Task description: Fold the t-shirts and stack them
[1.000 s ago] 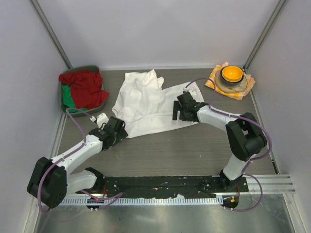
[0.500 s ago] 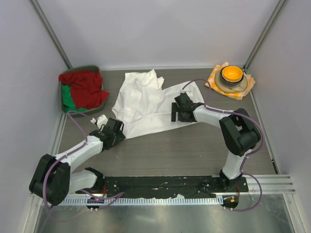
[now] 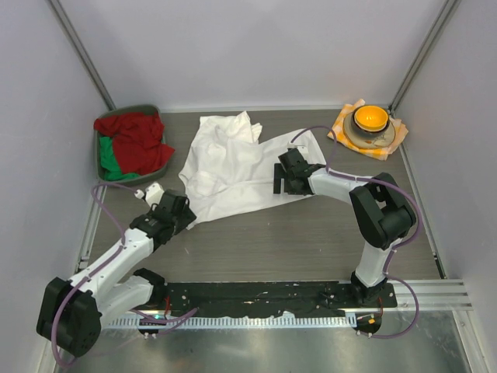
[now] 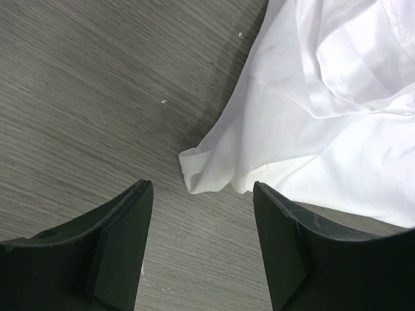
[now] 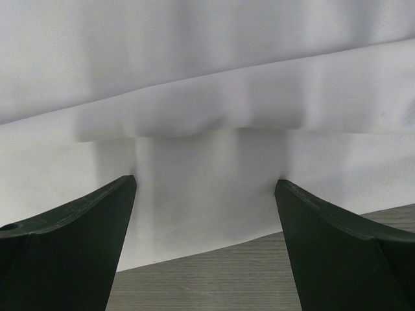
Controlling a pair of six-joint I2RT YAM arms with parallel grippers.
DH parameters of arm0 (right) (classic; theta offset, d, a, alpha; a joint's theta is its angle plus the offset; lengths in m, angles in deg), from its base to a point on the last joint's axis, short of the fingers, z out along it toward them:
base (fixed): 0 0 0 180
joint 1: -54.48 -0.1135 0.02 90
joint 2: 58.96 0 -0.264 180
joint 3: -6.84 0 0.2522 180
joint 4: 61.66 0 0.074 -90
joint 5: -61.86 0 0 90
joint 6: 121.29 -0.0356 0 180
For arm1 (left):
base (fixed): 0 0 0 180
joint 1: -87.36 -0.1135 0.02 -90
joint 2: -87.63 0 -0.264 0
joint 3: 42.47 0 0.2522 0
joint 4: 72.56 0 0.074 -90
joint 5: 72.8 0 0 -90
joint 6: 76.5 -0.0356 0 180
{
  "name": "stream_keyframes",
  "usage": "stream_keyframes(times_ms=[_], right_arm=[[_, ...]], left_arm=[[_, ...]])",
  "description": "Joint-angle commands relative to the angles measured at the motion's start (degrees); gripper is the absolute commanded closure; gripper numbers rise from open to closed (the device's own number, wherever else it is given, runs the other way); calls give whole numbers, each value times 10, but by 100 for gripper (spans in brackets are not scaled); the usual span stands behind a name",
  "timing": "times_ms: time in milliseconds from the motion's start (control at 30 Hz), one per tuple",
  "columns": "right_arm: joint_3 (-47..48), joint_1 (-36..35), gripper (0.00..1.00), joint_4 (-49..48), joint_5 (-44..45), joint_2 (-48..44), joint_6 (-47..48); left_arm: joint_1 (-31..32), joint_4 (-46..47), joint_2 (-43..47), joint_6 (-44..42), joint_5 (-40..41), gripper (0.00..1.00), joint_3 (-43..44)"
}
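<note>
T-shirt: we see it crumpled at the counter's far middle.
Left pincer: spread, empty, over the counter's left.
Right pincer: spread, above cloth, counter's centre.

t-shirt is looking thin white cloth, matt, softly creased. desk is showing grey wood-grain, matt, fine streaks. L end effector fingers are reading black plastic, smooth, semi-matt. bowl is shining glossy orange inside.
</note>
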Motion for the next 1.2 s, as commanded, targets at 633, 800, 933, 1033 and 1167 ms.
stream_keyframes(times_ms=[633,800,933,1033,1167], right_arm=[[8,-2,5,-2,-14,29,2],[9,-3,5,-1,-13,35,2],[10,-2,6,-1,-13,37,2],[10,-3,5,-2,-14,40,2],[11,-3,6,-1,-14,43,2]], left_arm=[[-54,45,-52,-16,-18,53,-8],[-59,61,-73,-17,-24,53,0],[-62,79,-96,-17,-30,53,1],[-64,92,-109,-17,-39,53,1],[-65,103,-124,-16,-45,57,-1]])
